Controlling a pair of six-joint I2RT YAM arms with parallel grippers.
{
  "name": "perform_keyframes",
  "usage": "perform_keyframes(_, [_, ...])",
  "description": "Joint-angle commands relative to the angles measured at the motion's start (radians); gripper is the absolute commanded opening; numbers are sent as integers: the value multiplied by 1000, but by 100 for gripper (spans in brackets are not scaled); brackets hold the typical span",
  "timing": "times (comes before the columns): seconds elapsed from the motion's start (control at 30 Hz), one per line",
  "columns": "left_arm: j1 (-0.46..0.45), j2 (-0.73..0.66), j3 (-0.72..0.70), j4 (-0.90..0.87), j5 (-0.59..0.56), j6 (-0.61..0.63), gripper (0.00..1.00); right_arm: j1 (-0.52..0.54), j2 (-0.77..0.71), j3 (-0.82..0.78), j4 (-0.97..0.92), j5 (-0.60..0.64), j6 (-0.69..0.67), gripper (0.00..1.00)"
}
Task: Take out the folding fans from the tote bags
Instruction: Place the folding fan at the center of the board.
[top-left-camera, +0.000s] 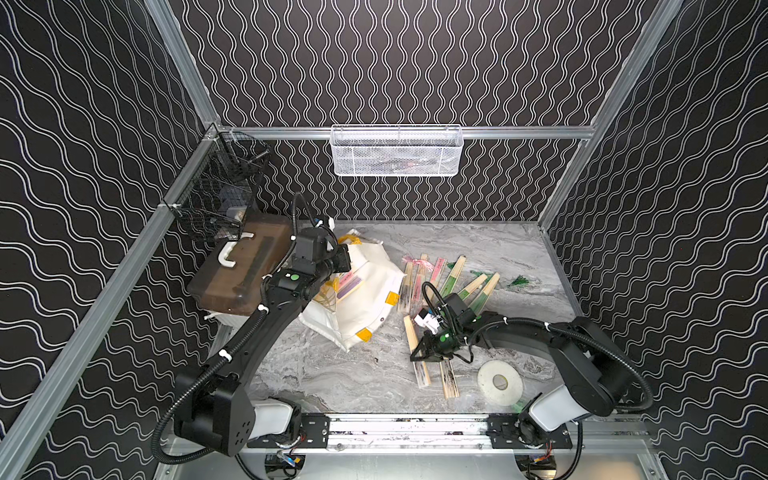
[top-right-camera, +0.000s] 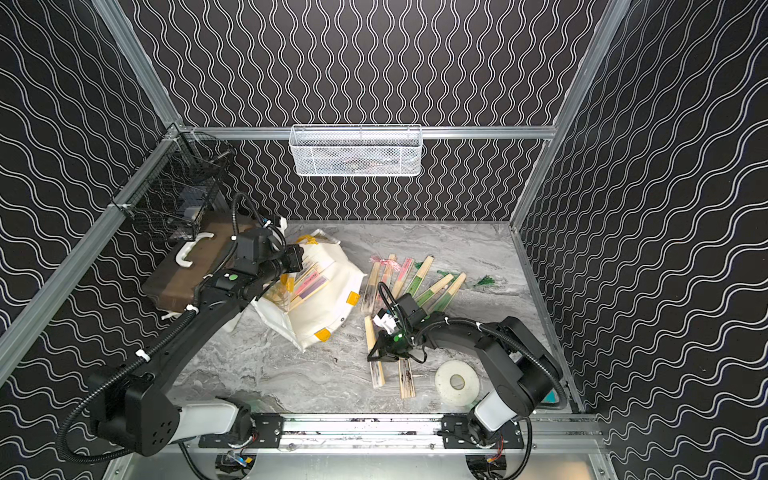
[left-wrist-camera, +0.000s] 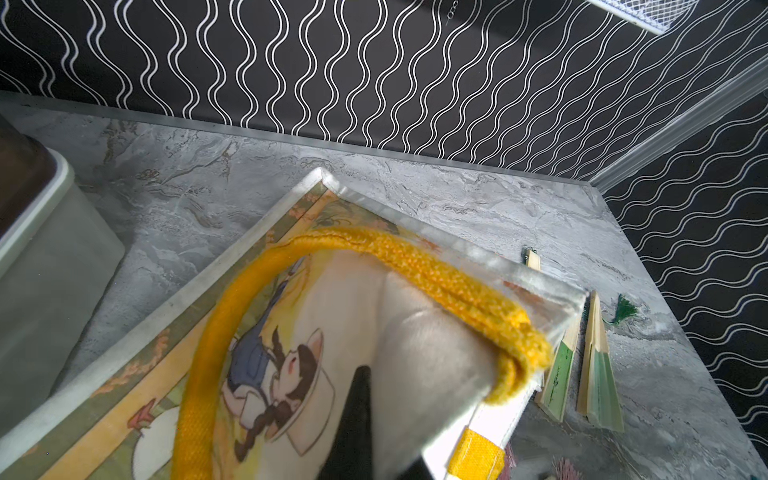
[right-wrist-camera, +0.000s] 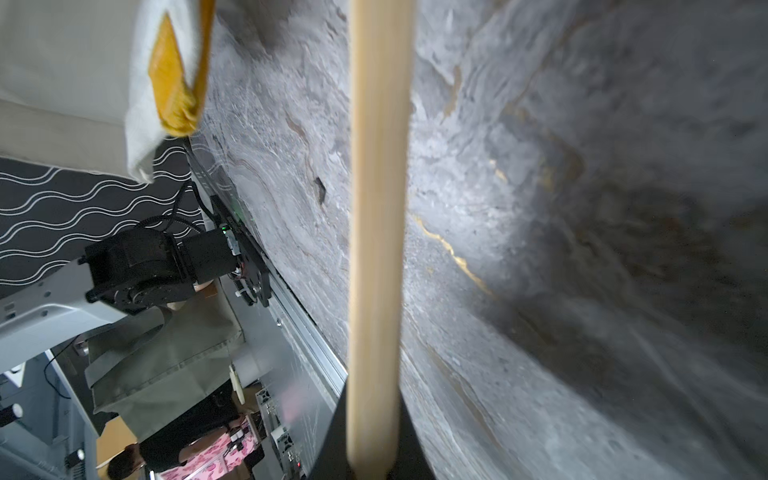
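Both top views: a white tote bag (top-left-camera: 365, 299) with yellow-orange handles lies slumped on its side on a grey marbled tabletop (top-left-camera: 340, 382), left of centre. It sits just beside a brown-lidded box (top-left-camera: 237, 270) at the left edge. Its mouth faces the left arm, and pink and purple folding fans (top-right-camera: 309, 284) show inside it. The left claw (top-left-camera: 334, 272) is at the mouth, pressed together on the bag's edge. A row of loose fans (top-left-camera: 440, 278), pink and green, lies near the far right corner. The right claw (top-right-camera: 376, 353) is low over the tabletop right of centre, pinching one pale bamboo fan (top-right-camera: 370, 328). One more fan lies toward the front edge, near a white tape roll (top-left-camera: 500, 382).

Left wrist view: the bag's printed cartoon side (left-wrist-camera: 124, 395) and a thick yellow handle (left-wrist-camera: 415, 257) fill the picture. One black finger (left-wrist-camera: 357, 415) lies against the fabric. Two green fans (left-wrist-camera: 598, 374) and a green tassel (left-wrist-camera: 623, 309) lie on the tabletop behind the bag.

Right wrist view: the held fan's bamboo rib (right-wrist-camera: 378, 208) runs straight out from the right claw (right-wrist-camera: 370, 469), which is closed on it. A corner of the bag (right-wrist-camera: 83, 83) shows to one side.
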Motion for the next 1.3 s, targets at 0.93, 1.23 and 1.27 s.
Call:
perform_keyframes(0.93, [2, 11, -15, 91, 56, -26, 0, 10, -253, 81, -364, 379, -11, 43])
perform_keyframes(1.23, [2, 49, -13, 135, 39, -92, 0, 10, -241, 254, -114, 450, -41, 44])
perform_keyframes(1.27, [3, 49, -13, 140, 31, -95, 0, 10, -223, 265, -64, 437, -27, 44])
